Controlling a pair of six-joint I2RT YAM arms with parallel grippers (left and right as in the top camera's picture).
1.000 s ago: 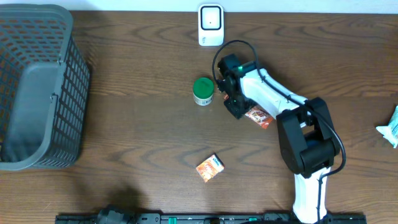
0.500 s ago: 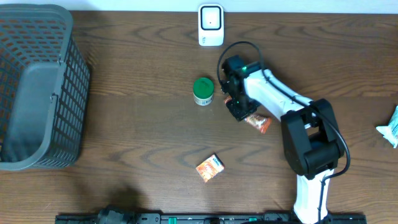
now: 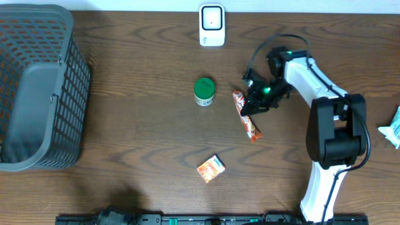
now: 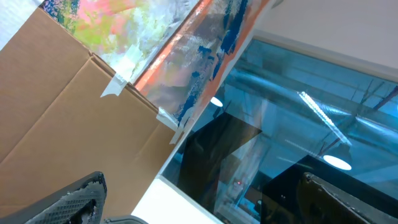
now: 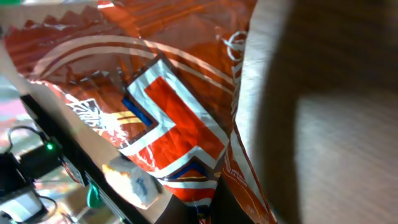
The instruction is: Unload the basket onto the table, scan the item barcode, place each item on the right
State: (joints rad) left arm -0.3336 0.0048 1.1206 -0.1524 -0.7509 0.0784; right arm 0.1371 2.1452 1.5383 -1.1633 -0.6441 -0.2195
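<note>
Cannot read any barcode on the orange snack packet (image 5: 155,124), spilling past the right wrist view's edges and dissolving into brown blur at right. Loses the grey basket (image 3: 37,87) to the overhead's left edge and a white pack (image 3: 394,128) to its right. Catches only slivers of the left gripper (image 4: 200,183) fingers (image 4: 68,199) at the bottom edge.

The packet (image 3: 246,116) hangs right of the can (image 3: 204,91), perhaps clear of the table (image 3: 137,125), scanner (image 3: 212,25) behind.
</note>
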